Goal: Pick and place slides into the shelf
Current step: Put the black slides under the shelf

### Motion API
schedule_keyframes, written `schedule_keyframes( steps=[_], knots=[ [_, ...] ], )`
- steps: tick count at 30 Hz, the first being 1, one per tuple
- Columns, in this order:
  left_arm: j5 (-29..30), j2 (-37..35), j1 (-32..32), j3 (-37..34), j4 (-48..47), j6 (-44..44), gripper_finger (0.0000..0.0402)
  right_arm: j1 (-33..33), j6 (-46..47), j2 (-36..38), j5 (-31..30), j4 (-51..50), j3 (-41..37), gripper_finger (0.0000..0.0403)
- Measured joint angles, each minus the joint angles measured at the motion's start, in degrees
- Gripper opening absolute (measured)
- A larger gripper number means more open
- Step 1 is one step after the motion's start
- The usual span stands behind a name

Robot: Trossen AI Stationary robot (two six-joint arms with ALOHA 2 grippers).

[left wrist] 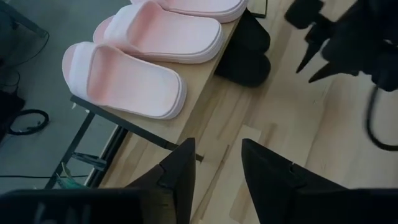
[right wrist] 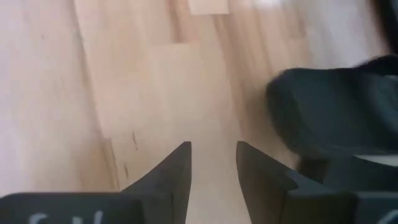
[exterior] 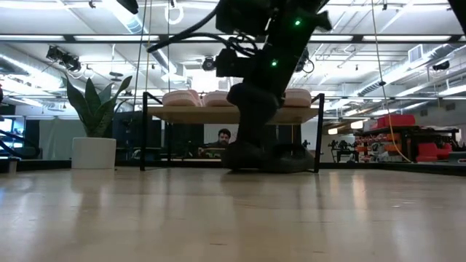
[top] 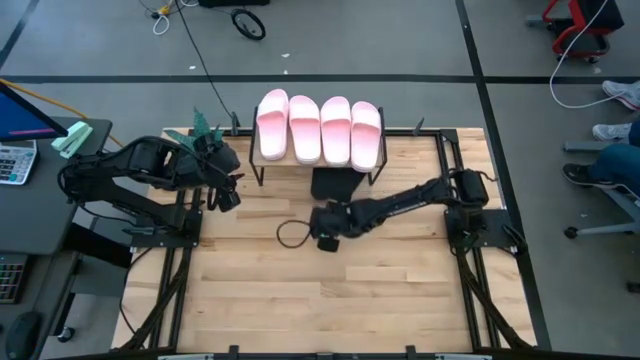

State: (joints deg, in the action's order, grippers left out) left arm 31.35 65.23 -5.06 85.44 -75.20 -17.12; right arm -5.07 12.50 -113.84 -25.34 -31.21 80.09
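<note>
The right gripper [top: 322,240] reaches toward table centre, fingers apart, apparently holding nothing; the left gripper [top: 225,197] waits, also parted.

You can count four pale pink foam slides [top: 320,130] on the one small wooden shelf [top: 262,158], and two black slides [top: 333,184] below it.

Even overhead light, ceiling strips glaring in the low view; the right wrist view is motion-blurred, shadows soft.

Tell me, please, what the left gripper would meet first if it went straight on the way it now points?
Probably the bare tabletop just before the shelf; the left gripper is open and empty, angled down, though depth is unclear.
</note>
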Motion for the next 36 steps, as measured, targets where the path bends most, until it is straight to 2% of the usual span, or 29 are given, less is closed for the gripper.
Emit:
schedule_keyframes(
  steps=[4, 7, 12, 15, 20, 23, 27, 30, 33, 36],
  knots=[
    [0.0, 0.0, 0.0, 0.0, 0.0, 0.0, 0.0136, -3.5, 3.0, 0.0, -5.6, -1.2, 0.0, 0.0129],
    [0.0, 0.0, 0.0, 0.0, 0.0, -0.2, 0.0140, -5.9, 4.2, 0.0, -7.4, -1.5, 0.0, 0.0128],
    [-1.1, 0.0, -0.1, 0.0, -0.1, -0.6, 0.0147, -10.3, 9.9, 0.0, -7.9, -12.4, 3.5, 0.0128],
    [-1.5, 0.0, -0.1, 0.0, -0.1, -0.3, 0.0149, -12.8, 13.9, -0.1, -11.9, -16.9, 5.2, 0.0128],
    [-1.5, 0.5, -0.1, 0.0, -0.1, -0.3, 0.0150, -16.0, 18.1, 0.0, -12.4, -19.5, 7.1, 0.0128],
    [-1.6, 0.8, -0.1, -0.1, 0.2, -0.2, 0.0146, -17.0, 18.6, 0.0, -18.0, -17.7, 6.7, 0.0128],
    [-1.6, 1.4, 0.0, -0.1, 1.9, 0.2, 0.0140, -14.7, 18.5, 0.0, -18.9, -16.5, 5.1, 0.0128],
    [-1.6, 2.1, -0.1, 0.0, 2.9, 0.2, 0.0137, -11.7, 16.0, 0.0, -16.0, -13.9, 3.4, 0.0128],
    [-1.8, 2.2, -0.1, 0.0, 2.7, 0.3, 0.0140, -7.9, 10.3, 0.0, -11.9, -5.5, -0.3, 0.0128],
    [-2.1, 2.5, 0.0, 0.0, 2.6, 0.4, 0.0145, -3.8, 6.2, 0.0, -11.9, 3.8, -3.5, 0.0128]
  ],
)
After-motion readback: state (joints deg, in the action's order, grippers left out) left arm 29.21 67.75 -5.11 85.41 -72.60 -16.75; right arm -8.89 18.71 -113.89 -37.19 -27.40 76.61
